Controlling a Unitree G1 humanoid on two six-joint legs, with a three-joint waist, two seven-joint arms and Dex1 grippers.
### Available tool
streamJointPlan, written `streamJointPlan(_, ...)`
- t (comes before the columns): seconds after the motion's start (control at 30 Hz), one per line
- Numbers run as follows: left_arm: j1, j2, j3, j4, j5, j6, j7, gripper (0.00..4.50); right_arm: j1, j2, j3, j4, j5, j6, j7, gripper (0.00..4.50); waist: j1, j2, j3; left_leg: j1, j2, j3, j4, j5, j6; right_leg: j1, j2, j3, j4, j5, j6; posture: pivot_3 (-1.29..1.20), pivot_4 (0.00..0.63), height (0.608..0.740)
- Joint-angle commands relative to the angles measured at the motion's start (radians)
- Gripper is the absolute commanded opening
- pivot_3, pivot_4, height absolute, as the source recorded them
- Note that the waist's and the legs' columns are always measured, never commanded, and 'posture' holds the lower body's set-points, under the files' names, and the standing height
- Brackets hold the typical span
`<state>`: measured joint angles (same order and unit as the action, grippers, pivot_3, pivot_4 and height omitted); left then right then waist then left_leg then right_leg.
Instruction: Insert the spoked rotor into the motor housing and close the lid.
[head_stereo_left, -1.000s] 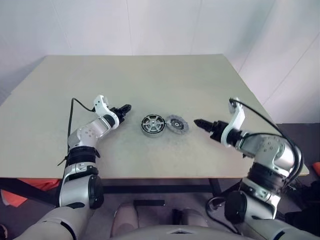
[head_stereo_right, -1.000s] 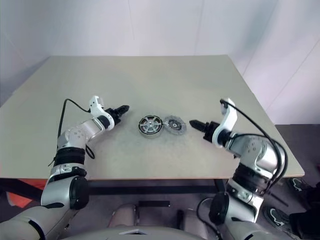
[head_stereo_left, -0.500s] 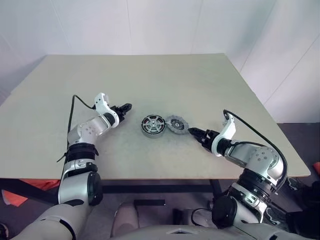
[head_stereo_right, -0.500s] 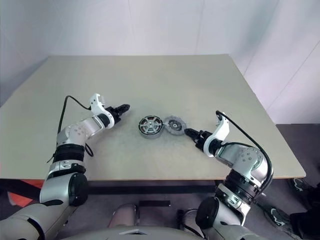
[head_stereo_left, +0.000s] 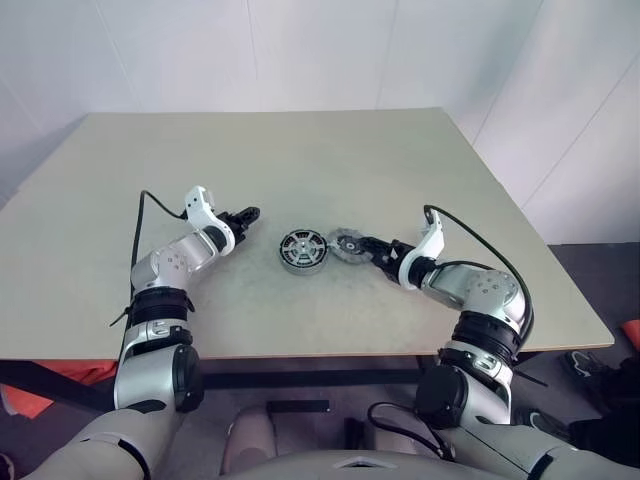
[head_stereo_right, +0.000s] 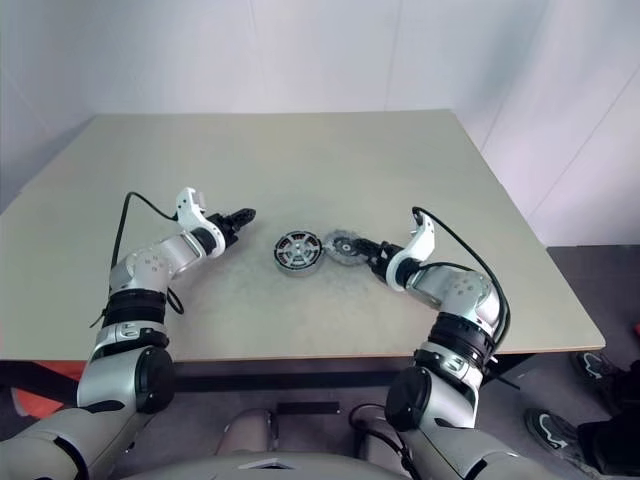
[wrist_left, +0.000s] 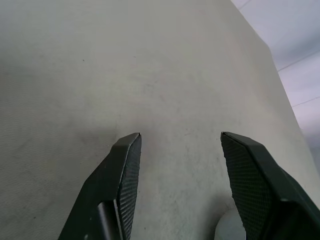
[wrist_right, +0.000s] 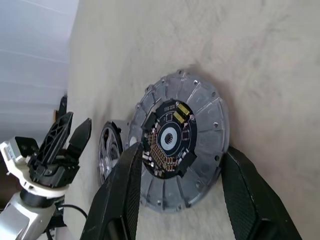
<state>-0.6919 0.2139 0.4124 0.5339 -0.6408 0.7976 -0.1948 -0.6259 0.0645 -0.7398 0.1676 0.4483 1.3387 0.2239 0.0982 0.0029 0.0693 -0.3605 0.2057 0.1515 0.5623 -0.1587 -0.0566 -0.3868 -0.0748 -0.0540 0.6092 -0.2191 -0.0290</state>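
Observation:
The spoked rotor (head_stereo_left: 303, 249), a black-rimmed wheel with a silvery spoked face, lies at mid-table. Just right of it, touching or nearly so, lies the lid (head_stereo_left: 348, 244), a flat grey disc; the right wrist view shows its dark hub (wrist_right: 169, 141) like a small circuit board. My right gripper (head_stereo_left: 362, 245) is open, low at the lid's right edge, with one finger (wrist_right: 125, 195) on each side of the rim. My left gripper (head_stereo_left: 246, 214) is open over bare table (wrist_left: 165, 75), a short way left of the rotor. The motor housing is the round grey body around and under the rotor.
The beige table (head_stereo_left: 300, 150) stretches wide behind and to both sides of the parts. Its front edge runs close under my arms. A black cable (head_stereo_left: 150, 205) loops off my left wrist.
My right arm has swung forward and left, from well right of the lid to its edge, and its fingers now straddle the rim. The left arm, rotor and lid have stayed put.

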Motion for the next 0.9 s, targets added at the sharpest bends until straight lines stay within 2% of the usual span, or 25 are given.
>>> streamJointPlan(0.03, -0.028, 0.013, 0.008, -0.032, -0.003, -0.006, -0.004, 2.68, -0.051, 0.001, 0.041, 0.063, 0.048, -0.068, 0.006, 2.66, 0.0, 0.0, 0.0, 0.0, 0.0, 0.0, 0.0, 0.0, 0.0, 0.0, 0.0, 0.0, 0.0, 0.0, 0.0, 0.0, 0.0, 0.74)
streamJointPlan(0.17, -0.037, 0.015, 0.005, -0.018, 0.002, -0.014, -0.008, 2.68, -0.08, -0.005, 0.08, 0.074, 0.084, -0.084, 0.017, 2.66, 0.004, 0.0, 0.0, -0.003, 0.0, 0.0, 0.0, 0.0, 0.0, -0.002, 0.0, 0.0, 0.0, 0.004, -0.006, 0.0, 0.0, 0.74)
streamJointPlan(0.33, -0.046, 0.013, 0.006, -0.003, 0.004, -0.024, -0.014, 2.68, -0.101, -0.018, 0.148, -0.02, 0.19, -0.049, 0.091, 2.66, 0.009, 0.0, 0.0, -0.009, 0.0, -0.001, 0.0, 0.0, 0.001, -0.005, 0.0, -0.001, -0.001, 0.005, -0.007, 0.0, 0.0, 0.74)
streamJointPlan(0.57, -0.042, 0.012, 0.008, 0.0, 0.007, -0.031, -0.016, 2.68, -0.073, -0.048, 0.331, -0.206, 0.315, 0.032, 0.193, 2.66, 0.016, 0.0, 0.0, -0.008, 0.0, -0.001, -0.001, -0.001, 0.001, -0.005, 0.0, -0.001, -0.002, 0.005, -0.007, 0.0, 0.0, 0.74)
streamJointPlan(0.77, -0.046, 0.015, 0.011, 0.001, 0.008, -0.034, -0.017, 2.68, -0.038, -0.09, 0.452, -0.196, 0.282, -0.024, 0.203, 2.66, 0.033, 0.0, 0.0, -0.007, 0.0, -0.001, 0.0, -0.001, 0.001, -0.003, 0.0, -0.001, -0.001, 0.004, -0.007, 0.0, 0.0, 0.74)
streamJointPlan(0.9, -0.037, 0.021, 0.013, -0.008, 0.009, -0.031, -0.021, 2.68, 0.005, -0.179, 0.621, -0.233, 0.162, -0.247, 0.273, 2.66, 0.04, 0.0, 0.0, -0.008, 0.0, -0.001, 0.0, -0.001, 0.001, -0.004, 0.0, -0.001, -0.002, 0.005, -0.007, 0.0, 0.0, 0.74)
